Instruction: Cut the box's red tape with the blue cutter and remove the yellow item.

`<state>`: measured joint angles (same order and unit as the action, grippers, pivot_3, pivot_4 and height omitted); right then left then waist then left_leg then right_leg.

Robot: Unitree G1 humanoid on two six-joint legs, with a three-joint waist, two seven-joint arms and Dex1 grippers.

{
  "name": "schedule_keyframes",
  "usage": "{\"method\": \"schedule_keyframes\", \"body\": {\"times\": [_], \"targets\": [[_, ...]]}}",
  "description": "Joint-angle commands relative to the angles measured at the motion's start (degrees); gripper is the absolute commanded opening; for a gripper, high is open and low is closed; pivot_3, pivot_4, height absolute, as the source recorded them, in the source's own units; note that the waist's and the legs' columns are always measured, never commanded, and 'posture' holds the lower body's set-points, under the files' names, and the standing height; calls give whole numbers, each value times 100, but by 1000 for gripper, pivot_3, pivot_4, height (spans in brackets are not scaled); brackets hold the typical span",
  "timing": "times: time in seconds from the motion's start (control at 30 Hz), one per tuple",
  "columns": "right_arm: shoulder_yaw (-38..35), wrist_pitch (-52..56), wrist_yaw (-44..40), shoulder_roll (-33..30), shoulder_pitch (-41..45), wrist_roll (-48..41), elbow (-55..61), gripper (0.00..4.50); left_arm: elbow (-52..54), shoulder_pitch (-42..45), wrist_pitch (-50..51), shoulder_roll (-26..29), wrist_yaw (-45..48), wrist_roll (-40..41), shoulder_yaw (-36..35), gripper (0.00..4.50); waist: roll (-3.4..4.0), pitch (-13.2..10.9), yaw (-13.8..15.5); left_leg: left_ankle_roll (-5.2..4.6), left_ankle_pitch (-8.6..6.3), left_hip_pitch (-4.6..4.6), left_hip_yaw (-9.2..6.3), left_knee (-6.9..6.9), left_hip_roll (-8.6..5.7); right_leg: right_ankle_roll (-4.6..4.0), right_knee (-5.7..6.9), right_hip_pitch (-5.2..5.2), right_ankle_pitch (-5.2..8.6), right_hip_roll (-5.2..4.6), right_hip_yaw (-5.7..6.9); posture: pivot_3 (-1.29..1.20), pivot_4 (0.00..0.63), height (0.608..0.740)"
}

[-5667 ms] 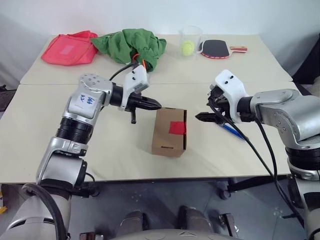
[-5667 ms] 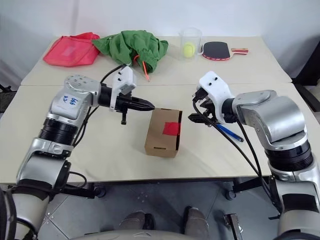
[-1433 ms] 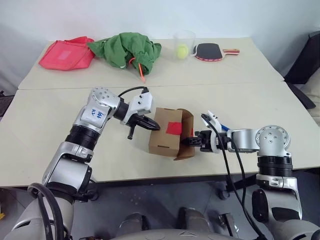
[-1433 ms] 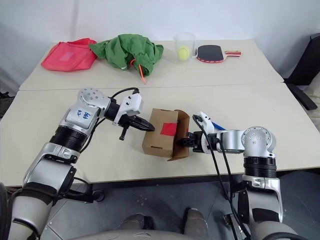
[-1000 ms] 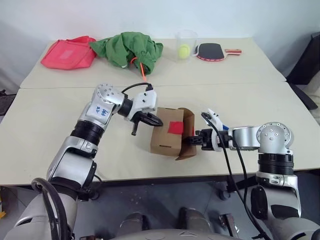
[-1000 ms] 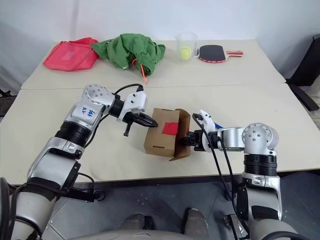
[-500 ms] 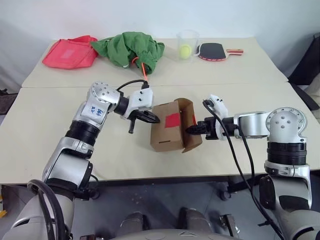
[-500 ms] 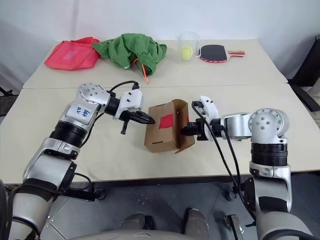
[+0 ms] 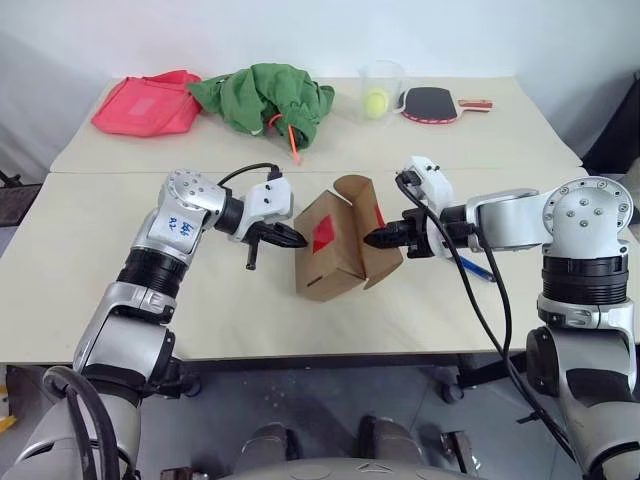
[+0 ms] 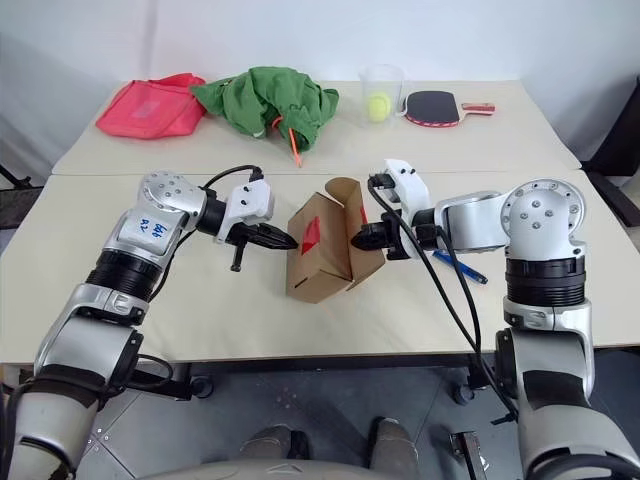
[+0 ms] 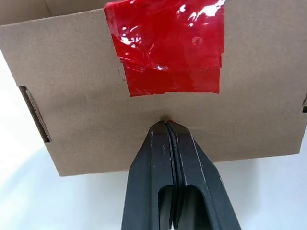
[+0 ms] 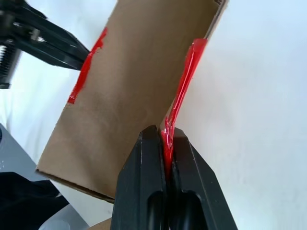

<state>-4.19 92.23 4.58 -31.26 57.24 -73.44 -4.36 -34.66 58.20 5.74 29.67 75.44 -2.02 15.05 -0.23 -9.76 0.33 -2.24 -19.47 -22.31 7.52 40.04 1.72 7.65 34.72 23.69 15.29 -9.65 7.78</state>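
Right pincer [image 12: 165, 143] on box [image 9: 325, 250] flap (tilted)

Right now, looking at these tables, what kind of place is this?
Probably a robot test room or lab, not a home: two plain pale tables pushed together before a bare white wall, with unrelated props laid out, such as a table tennis paddle, a green cloth and a cardboard box.

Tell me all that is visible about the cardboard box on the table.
The box is a small brown cardboard carton, tilted on the pale table between both arms. Its lid flap stands open, swung toward the robot's right. Glossy red tape sits wrinkled on the face toward the left pincer, whose shut tips press that face just beside the tape. The right pincer is shut on the flap's taped edge. The inside is not visible.
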Motion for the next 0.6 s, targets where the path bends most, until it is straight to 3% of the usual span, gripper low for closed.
{"method": "schedule_keyframes", "body": {"times": [0.03,0.4,0.6], "targets": [[127,27,226,22,200,-667,426,31,0,-292,143,-257,-44,-183,339,0,0,0,22,-1,0,0,-2,0,-1,0,0,-1,0,-1,0,0,150,740],[459,27,1041,131,274,-1562,401,31,357,-553,536,-165,-122,-143,94,0,-1,0,-21,-12,-10,-67,-3,0,-4,9,-2,54,-5,0,26,0,150,740],[669,27,975,-38,240,-1517,325,31,785,-336,1689,276,150,545,-617,0,-1,-1,-81,-4,-5,-87,8,-3,-2,10,1,81,-5,9,30,0,150,740]]}}
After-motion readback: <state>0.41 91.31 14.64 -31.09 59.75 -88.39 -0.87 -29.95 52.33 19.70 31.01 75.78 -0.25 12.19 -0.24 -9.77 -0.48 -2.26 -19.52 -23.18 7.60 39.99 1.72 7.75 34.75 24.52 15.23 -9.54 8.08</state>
